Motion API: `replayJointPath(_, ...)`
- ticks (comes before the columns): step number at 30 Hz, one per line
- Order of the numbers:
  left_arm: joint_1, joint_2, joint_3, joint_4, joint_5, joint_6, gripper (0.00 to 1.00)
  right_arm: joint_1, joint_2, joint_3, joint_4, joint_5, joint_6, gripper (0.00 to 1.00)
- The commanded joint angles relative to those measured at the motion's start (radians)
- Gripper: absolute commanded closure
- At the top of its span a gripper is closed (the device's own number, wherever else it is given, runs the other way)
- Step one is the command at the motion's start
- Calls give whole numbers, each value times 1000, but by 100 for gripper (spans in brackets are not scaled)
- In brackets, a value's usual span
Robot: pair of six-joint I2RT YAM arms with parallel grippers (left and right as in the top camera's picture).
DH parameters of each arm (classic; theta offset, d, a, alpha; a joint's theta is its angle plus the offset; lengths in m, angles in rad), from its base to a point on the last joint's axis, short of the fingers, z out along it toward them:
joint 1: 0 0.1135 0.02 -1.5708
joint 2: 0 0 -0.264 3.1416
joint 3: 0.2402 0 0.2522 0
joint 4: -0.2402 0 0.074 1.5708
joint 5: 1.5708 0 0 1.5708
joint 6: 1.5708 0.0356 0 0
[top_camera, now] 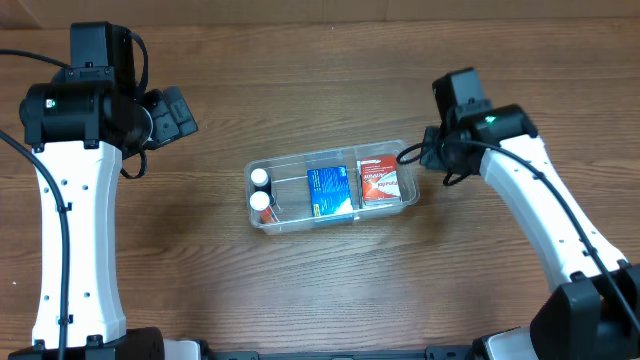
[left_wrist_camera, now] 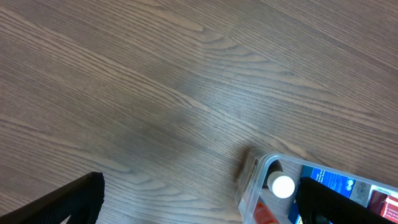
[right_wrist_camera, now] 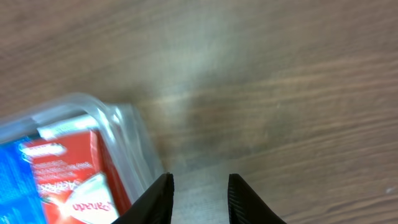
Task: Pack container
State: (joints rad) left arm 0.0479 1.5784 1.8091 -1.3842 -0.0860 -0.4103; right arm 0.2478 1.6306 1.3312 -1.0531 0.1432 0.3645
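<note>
Clear shallow rectangular plastic container, mid-tabletop, holding two white-capped bottles, blue packet, red packet; left pincer spread wide, off its left end; right pincer narrowly parted, empty, beside its right end.

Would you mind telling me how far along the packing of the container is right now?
Done: the clear rectangular plastic container holds two white-capped small bottles, a blue packet and a red box. In hand: nothing; the left gripper is open and away, the right gripper open beside the container's red-box end. Left: seemingly little, as no further items show.
</note>
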Motion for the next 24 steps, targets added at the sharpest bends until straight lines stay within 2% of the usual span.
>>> replayJointPath(1,4,6,10,0,1,22,0,4,9,-88,40,-111,-69,70)
replayJointPath(3,4,6,10,0,1,22,0,6,9,-116,50,-190,-119,70)
replayJointPath(7,4,6,10,0,1,22,0,6,9,-122,28,-220,-138,70)
replayJointPath(11,4,6,10,0,1,22,0,6,9,-122,-8,-319,-234,70)
replayJointPath(24,4,6,10,1,1,22,0,4,9,-122,-12,-325,-238,68)
